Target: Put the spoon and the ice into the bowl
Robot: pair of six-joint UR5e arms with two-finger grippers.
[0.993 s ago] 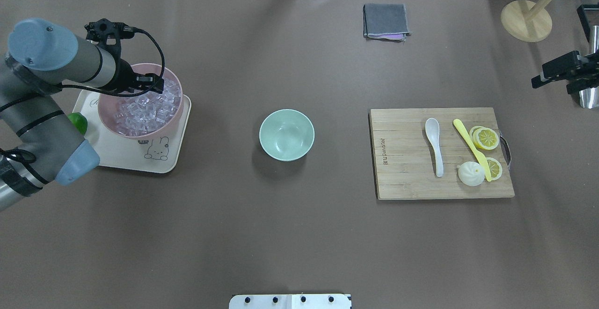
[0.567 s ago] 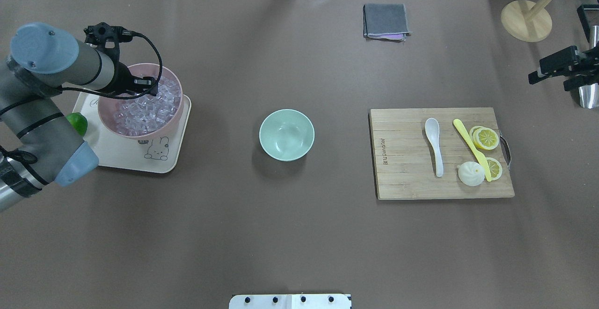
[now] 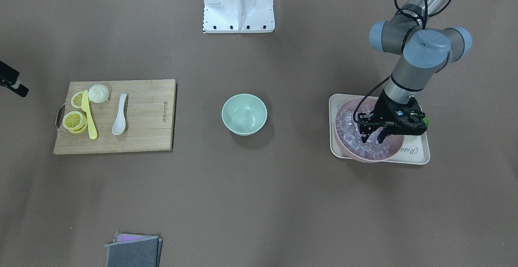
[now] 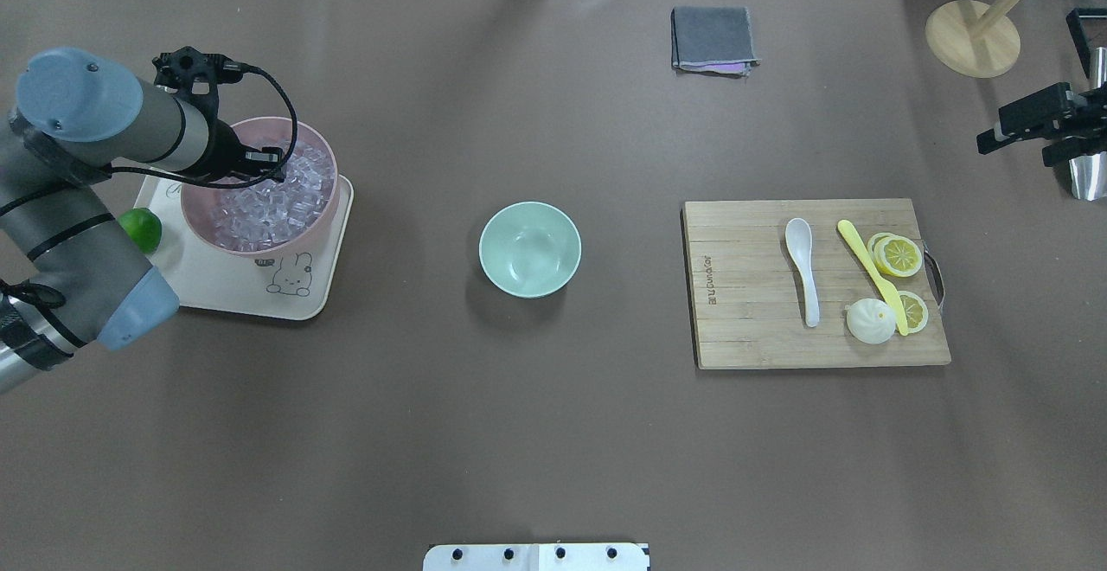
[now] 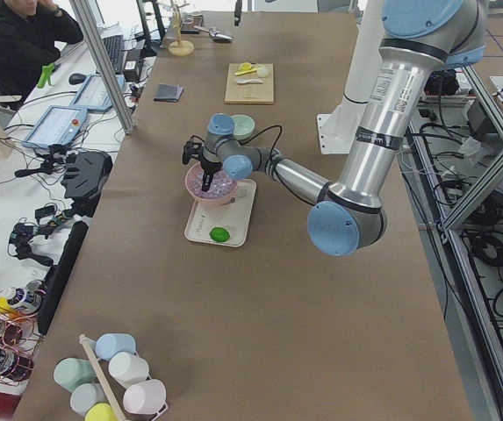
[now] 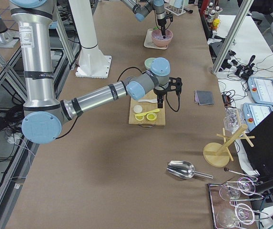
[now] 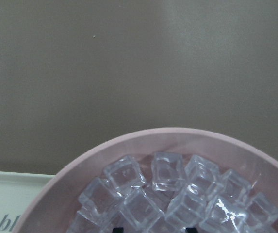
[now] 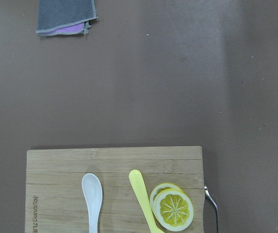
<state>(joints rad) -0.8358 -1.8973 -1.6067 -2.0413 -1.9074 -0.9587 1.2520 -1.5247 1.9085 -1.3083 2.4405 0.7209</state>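
Seen from overhead, a small round pale mint-green bowl (image 4: 553, 234) sat empty at the middle of the brown surface. At its 9 o'clock, a larger pink bowl (image 7: 177, 136) on a cream tray (image 4: 251, 298) was heaped with clear, faintly lilac ice cubes (image 7: 168, 170). The left claw (image 3: 373, 138) was closing, tips down among the cubes, with nothing pinched.

At the mint bowl's 3 o'clock, a small glossy white soup spoon (image 4: 806, 281) was laid on a slatted bamboo board (image 4: 744, 294), just beside a yellow plastic knife (image 4: 872, 275). The right claw (image 4: 1020, 143) was held near 2 o'clock. It was spread wide.

The cubes looked smooth and hard-cornered, so one could be squirted out of closing fingers, or its neighbours pushed over the rim. The spoon's slick curved handle could likewise be lost, or the knife nudged.
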